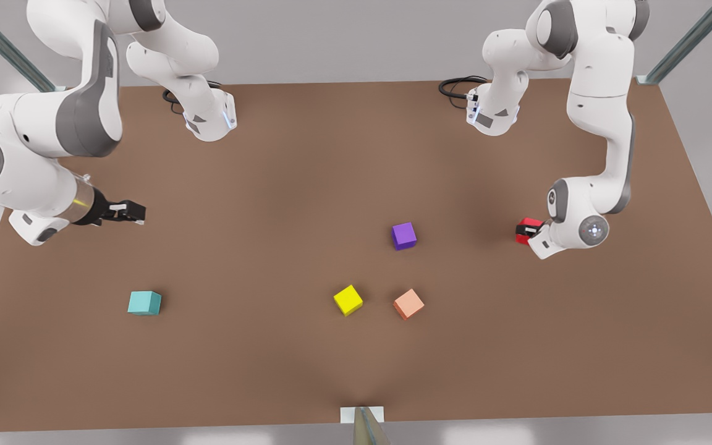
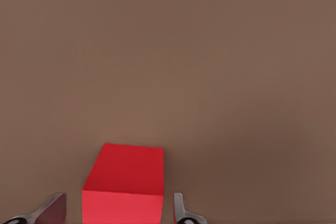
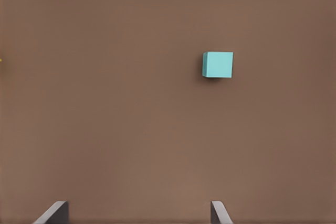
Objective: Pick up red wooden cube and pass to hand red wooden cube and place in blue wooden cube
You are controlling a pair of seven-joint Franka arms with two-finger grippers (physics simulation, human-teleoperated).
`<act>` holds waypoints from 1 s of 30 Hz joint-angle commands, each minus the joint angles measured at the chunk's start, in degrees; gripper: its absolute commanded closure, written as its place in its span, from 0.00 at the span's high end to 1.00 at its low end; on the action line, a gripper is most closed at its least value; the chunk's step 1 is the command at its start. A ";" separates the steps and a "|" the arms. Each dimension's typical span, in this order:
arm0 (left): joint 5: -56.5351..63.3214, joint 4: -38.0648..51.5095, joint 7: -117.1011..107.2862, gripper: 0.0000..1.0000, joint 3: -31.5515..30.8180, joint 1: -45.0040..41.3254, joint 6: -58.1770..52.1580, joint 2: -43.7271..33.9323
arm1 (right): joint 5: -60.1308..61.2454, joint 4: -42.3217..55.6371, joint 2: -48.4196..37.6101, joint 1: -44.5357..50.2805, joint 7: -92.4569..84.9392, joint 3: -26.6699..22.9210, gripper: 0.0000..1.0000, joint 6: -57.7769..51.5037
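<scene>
Small bright red matte wooden cube (image 2: 124,184), plain faces, on brown table (image 1: 282,185) at front view's right, between spread fingers of left gripper (image 1: 532,233). Right gripper (image 1: 135,212) spread, waiting above table near light teal wooden cube (image 3: 218,65).

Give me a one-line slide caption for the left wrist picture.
Left gripper, fingers open, straddling the red wooden cube on the brown table.
</scene>
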 commanded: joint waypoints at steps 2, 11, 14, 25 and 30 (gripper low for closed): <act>0.11 -0.55 3.02 1.00 0.01 0.32 1.34 0.79 | 0.27 0.13 -0.02 0.04 -3.07 -0.08 1.00 -0.09; 0.03 -2.75 3.02 1.00 0.10 0.49 6.53 3.08 | -0.43 -0.22 -0.29 0.13 -3.15 -0.08 1.00 -0.26; 0.02 -2.66 3.02 0.81 0.10 0.40 7.67 3.25 | -0.43 -0.40 -0.29 0.13 -3.24 -0.08 1.00 -0.26; -14.12 9.72 -1.20 0.62 -0.25 0.49 -9.45 3.51 | 15.01 1.36 7.17 -0.57 -14.56 -0.07 1.00 2.11; -45.15 34.69 -16.22 0.61 -20.72 0.23 -35.57 11.25 | 58.54 12.70 33.98 -0.93 -56.49 1.50 1.00 3.95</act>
